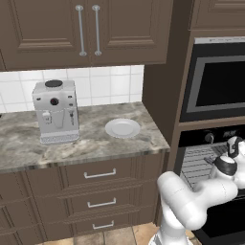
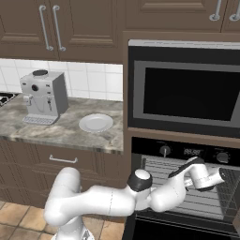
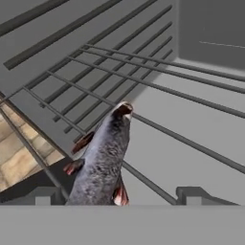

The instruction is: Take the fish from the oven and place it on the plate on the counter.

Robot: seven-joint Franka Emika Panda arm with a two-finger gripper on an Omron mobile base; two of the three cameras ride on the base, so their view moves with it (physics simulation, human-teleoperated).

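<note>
So the arm was reaching right into the open oven point(image 2: 187, 154), and the jaws point(image 3: 119, 195) were spread wide, not gripping anything. In the hand view the fish point(image 3: 101, 160) lay on the wire rack point(image 3: 158, 86) between the two finger tips, nose pointing away into the oven, reddish fins out to the sides. The white plate point(image 1: 122, 128) sat on the bench point(image 1: 91, 143), well apart from the coffee machine point(image 1: 55, 111).
</note>
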